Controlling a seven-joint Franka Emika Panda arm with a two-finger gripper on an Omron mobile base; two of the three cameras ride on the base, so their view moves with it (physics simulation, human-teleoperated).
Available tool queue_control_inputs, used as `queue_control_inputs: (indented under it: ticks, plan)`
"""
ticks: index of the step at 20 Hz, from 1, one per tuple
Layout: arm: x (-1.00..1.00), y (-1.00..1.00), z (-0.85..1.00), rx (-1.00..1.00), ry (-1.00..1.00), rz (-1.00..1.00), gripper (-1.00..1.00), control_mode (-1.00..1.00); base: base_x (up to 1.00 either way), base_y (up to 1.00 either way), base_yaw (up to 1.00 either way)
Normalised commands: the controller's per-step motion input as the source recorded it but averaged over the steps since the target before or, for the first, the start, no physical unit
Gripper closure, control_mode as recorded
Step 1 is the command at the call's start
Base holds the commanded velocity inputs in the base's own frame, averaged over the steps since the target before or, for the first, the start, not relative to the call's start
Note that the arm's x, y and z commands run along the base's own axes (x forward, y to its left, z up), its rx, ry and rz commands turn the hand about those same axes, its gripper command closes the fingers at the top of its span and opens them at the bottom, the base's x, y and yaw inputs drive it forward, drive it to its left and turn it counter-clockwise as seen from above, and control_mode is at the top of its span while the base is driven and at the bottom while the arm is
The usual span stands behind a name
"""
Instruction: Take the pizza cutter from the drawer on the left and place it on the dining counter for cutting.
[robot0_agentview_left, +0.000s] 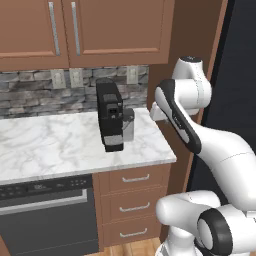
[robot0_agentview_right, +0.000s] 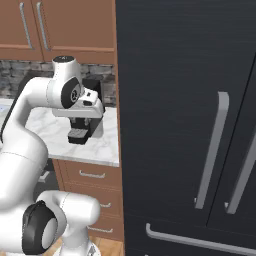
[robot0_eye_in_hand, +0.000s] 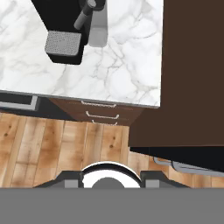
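Above the floor in front of the marble worktop (robot0_agentview_left: 75, 142), the gripper is being held high, apparently for overview; its state cannot be told. The drawer (robot0_agentview_left: 135, 178) is closed, the pizza cutter presumably being concealed inside.

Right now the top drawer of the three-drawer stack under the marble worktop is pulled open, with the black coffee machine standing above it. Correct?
Not quite. The top drawer is shut, flush with the two below it, as the left base view shows. The black coffee machine does stand on the marble worktop above.

coffee machine (robot0_eye_in_hand: 65, 26): top cut by hand-view edge | drawer (robot0_agentview_left: 135, 178): shut, contents hidden
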Motion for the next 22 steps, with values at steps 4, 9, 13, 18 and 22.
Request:
queue_control_inputs:
  ticks: [4,9,13,18,22]
  plan:
    - [0.00,0.00,0.00,0.00,0.00,0.00,-1.00,1.00,0.00,0.00,0.00]
    - [0.00,0.00,0.00,0.00,0.00,0.00,-1.00,1.00,0.00,0.00,0.00]
    - [0.00,0.00,0.00,0.00,0.00,0.00,-1.00,1.00,-0.07,0.29,0.00]
    - [0.00,0.00,0.00,0.00,0.00,0.00,-1.00,1.00,-0.44,0.98,0.00]
    - [0.00,0.00,0.00,0.00,0.00,0.00,-1.00,1.00,-0.63,1.00,0.00]
